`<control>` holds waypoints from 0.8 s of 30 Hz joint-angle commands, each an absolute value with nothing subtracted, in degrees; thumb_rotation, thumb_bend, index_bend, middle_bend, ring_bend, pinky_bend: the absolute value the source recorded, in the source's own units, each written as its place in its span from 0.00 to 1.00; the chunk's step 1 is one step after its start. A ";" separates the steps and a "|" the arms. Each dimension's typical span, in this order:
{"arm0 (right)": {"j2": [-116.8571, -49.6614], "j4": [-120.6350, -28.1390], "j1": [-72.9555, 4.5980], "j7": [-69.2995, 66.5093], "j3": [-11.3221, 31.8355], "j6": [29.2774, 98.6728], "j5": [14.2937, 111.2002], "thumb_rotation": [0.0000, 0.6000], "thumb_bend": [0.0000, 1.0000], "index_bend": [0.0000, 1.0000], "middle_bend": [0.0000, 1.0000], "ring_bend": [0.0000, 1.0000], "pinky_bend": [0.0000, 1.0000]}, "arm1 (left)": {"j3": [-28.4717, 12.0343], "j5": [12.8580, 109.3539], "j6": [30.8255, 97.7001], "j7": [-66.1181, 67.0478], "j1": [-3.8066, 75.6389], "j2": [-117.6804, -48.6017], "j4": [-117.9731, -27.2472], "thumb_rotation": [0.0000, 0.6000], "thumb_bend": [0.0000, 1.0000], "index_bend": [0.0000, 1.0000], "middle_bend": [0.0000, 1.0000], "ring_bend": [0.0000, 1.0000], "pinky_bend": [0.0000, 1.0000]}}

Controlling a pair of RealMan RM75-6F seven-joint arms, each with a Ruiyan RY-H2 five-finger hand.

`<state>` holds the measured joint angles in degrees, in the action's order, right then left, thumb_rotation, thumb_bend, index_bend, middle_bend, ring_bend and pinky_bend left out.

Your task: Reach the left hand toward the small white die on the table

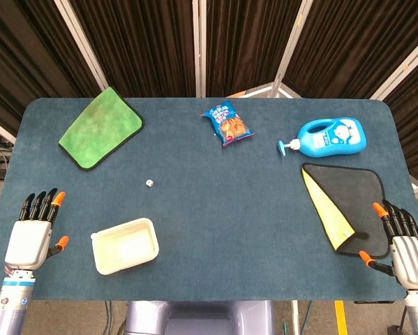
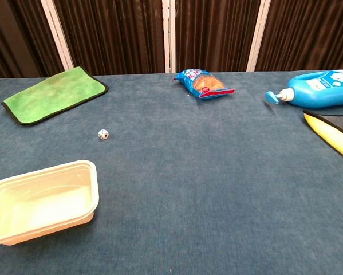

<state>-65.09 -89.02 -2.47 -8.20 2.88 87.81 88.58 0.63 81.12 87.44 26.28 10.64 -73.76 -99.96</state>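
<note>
The small white die [image 1: 149, 183] lies on the blue table [image 1: 229, 202], left of centre; the chest view shows the die [image 2: 103, 134] with coloured pips. My left hand [image 1: 33, 234] hovers flat above the table's near left edge, fingers extended and apart, holding nothing, well short of the die and to its left. My right hand [image 1: 402, 241] hovers at the near right edge, fingers extended, above the edge of a black and yellow cloth [image 1: 348, 202]. Neither hand appears in the chest view.
A cream plastic tray [image 1: 125, 246] stands between my left hand and the die's near side. A green cloth [image 1: 100, 127] lies at the far left. A blue snack bag [image 1: 227, 124] and a blue pump bottle [image 1: 329, 136] lie at the back.
</note>
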 commanded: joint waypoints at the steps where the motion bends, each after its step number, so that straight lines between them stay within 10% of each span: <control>1: -64.95 -89.29 -2.46 -8.45 2.90 87.77 88.54 1.00 0.09 0.06 0.00 0.00 0.00 | 0.26 80.96 87.12 26.45 10.60 -73.74 -99.93 1.00 0.23 0.00 0.00 0.00 0.00; 24: -64.09 -90.07 -3.09 -9.69 3.64 88.12 89.10 1.00 0.09 0.06 0.00 0.00 0.00 | -15.25 57.65 53.40 37.70 37.50 -85.63 -78.89 1.00 0.34 0.32 0.00 0.00 0.00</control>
